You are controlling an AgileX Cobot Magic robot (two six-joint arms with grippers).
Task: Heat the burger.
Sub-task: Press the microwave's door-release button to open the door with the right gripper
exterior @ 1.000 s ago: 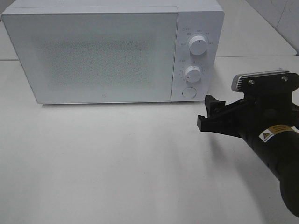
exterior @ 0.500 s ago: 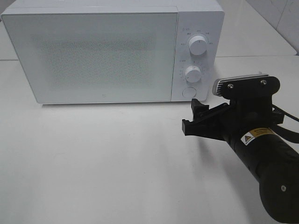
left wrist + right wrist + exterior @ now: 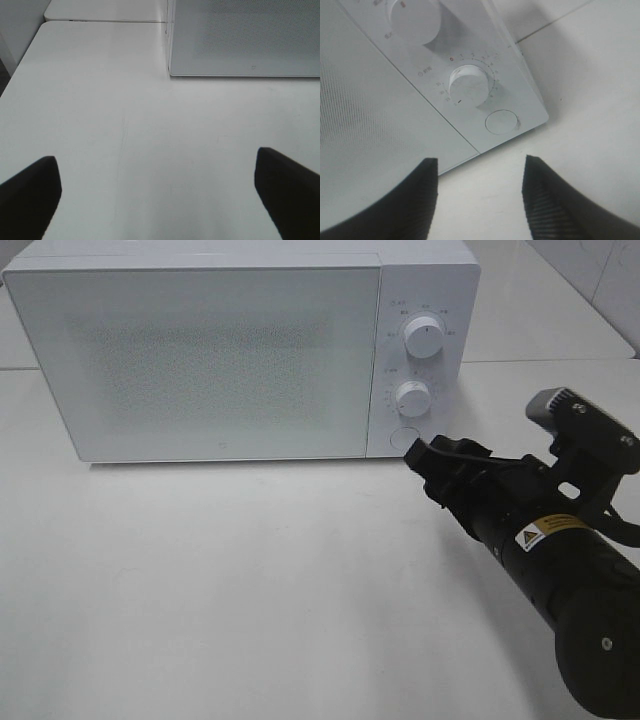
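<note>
Burger is nowhere I can see from here, neither on the table (image 3: 200,590) nor anywhere by the arms. The right gripper (image 3: 479,167) has its fingers partly apart with nothing between them, its tip just beside the round button (image 3: 502,122) under the lower dial (image 3: 467,85) on the microwave (image 3: 200,350). The left gripper (image 3: 157,175) hangs wide and empty over bare table, well back from the oven. My worry is that parted fingers could straddle or slip off the button, or catch the dial, leaving the door shut. The speckled door hides whatever sits inside, so I cannot tell how the burger looks.
</note>
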